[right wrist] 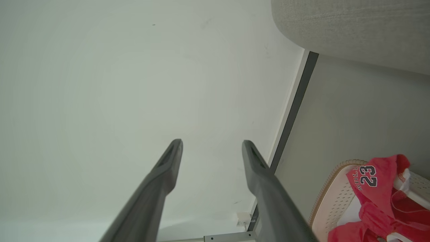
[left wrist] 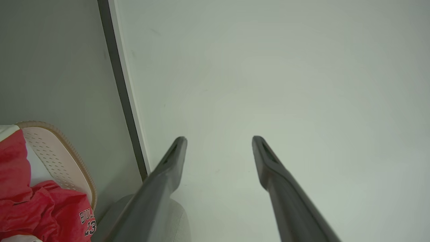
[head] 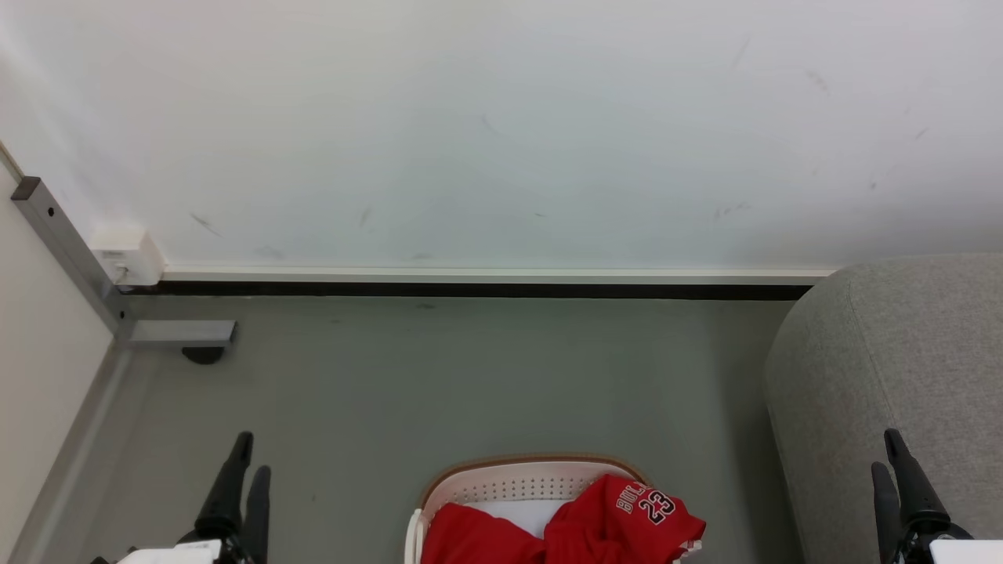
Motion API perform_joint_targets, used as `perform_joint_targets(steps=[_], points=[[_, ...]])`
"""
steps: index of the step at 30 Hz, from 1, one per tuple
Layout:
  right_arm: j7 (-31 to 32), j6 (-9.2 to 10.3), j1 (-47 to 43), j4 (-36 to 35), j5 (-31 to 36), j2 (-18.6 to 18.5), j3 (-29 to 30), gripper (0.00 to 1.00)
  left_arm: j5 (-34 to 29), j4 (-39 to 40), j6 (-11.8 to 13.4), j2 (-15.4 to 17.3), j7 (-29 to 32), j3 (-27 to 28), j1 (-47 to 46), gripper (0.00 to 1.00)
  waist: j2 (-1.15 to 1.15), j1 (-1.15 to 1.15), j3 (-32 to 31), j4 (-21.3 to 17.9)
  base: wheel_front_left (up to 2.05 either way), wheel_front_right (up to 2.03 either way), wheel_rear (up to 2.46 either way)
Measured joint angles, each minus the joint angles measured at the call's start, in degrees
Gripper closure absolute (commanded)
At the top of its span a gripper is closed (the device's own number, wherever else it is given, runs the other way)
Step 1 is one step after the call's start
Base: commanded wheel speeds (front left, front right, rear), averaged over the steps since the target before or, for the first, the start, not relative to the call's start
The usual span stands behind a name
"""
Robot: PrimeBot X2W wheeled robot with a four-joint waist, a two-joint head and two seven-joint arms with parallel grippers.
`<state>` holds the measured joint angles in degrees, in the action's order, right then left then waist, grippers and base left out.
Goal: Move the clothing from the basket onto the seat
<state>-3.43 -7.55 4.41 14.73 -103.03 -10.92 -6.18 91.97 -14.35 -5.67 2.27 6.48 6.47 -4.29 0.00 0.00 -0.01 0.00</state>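
Observation:
The cream-white basket (head: 509,479) with a brown rim sits on the floor at the bottom centre of the head view. Red clothing fills it: a jersey (head: 619,521) lettered "BULLS 23" drapes over the right rim, and a plainer red garment (head: 470,540) lies to its left. The grey seat (head: 885,368) rises at the right. My left gripper (head: 249,458) is open at the lower left, well apart from the basket. My right gripper (head: 887,450) is open at the lower right, in front of the seat. Both wrist views show spread, empty fingers (left wrist: 174,158) (right wrist: 255,161).
A white wall (head: 501,125) with a dark baseboard closes the far side. A grey metal frame leg (head: 70,251) and a small white box (head: 129,254) stand at the left corner. Bare grey floor (head: 470,376) lies between basket and wall.

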Motion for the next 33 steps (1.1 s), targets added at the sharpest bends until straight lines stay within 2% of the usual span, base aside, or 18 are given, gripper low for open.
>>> perform_joint_targets(steps=[8, 15, 24, 33], points=[[-1.0, 0.0, -0.7, -0.7, 0.9, 0.8, -1.3, 0.0, -0.2, 0.9, 0.0, -0.1, -1.9, -1.0, 0.6, 0.0, 0.0, 0.0, 0.0, 0.0, 0.0, 0.0, 0.0], [-2.1, 0.0, -0.4, -2.1, 3.4, 1.8, -2.0, 0.0, -3.2, 2.7, -0.1, 0.0, -4.0, -1.5, 0.6, 0.0, 0.0, 0.0, 0.0, -0.1, 0.0, 0.0, 0.0], [-3.2, 0.0, -0.1, -3.1, 8.9, 2.3, -1.5, 0.0, -13.6, 4.7, -0.3, 0.1, -6.2, -2.6, 0.6, 0.0, 0.0, 0.0, 0.0, -0.4, 0.0, 0.0, 0.0], [-4.3, 0.0, 0.0, -3.1, 20.3, 3.3, -1.0, 0.0, -25.4, 5.9, -0.4, 0.2, -8.1, -3.8, 0.6, 0.0, 0.0, 0.0, -0.1, -0.7, 0.0, 0.0, 0.0]])
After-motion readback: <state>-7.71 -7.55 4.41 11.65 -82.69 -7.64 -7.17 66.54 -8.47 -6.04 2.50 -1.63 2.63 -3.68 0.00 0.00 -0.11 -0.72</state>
